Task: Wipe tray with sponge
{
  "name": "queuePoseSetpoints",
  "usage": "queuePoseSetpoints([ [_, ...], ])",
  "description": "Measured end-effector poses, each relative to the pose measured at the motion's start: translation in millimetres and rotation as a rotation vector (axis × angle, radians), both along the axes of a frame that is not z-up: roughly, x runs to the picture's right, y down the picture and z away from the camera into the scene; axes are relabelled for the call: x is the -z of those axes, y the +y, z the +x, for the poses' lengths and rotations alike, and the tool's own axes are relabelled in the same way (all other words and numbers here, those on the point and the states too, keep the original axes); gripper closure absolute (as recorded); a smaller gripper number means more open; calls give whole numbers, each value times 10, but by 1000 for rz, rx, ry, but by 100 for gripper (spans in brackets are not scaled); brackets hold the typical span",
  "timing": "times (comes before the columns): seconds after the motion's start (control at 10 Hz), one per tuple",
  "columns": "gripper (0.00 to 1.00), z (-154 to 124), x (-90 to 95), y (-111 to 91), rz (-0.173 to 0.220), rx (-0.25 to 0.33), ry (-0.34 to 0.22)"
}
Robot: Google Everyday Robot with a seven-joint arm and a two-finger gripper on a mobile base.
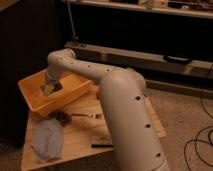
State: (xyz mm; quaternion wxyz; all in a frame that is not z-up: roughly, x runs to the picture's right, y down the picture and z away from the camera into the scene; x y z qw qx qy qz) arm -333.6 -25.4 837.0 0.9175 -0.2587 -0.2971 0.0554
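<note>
Down in the single camera view, a yellow-orange tray (35,100) sits on the back left part of a light wooden table (80,137), its long axis running from the near left toward the far right, so that one short end points at the table's left edge and the other toward the dark shelving behind. Its sloping walls rise to a rim, and the near long wall faces the camera. The robot's white arm (125,105) fills the right and middle of the view, bends at an elbow above the tray, and drops its forearm down toward the bin. The gripper (48,90) is over the tray, roughly level with its rim or higher, with a small pale and grey mass at its tip that is probably the sponge (54,88); I cannot tell whether the fingers are closed on it or merely beside it, nor which way the sponge's long side lies. On the table just in front of the tray lies a dark, lumpy small object (61,117), and to the near left of that a light blue cloth (46,140) is crumpled, reaching to the table's front edge. A flat dark slab (101,141) rests on the table near the arm's base.
</note>
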Motion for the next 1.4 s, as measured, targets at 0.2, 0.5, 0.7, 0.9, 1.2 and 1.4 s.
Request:
queuePoseSetpoints([
  [0.2, 100, 284, -56, 94, -32, -35, 16],
  [0.5, 100, 828, -129, 203, -70, -107, 50],
  [0.7, 100, 1063, -171, 104, -69, -165, 67],
  [0.9, 100, 1169, -251, -25, -65, -201, 89],
  [1.2, 100, 1304, -497, -270, -65, -219, 126],
  [1.4, 100, 1369, -664, -452, -104, -223, 141],
])
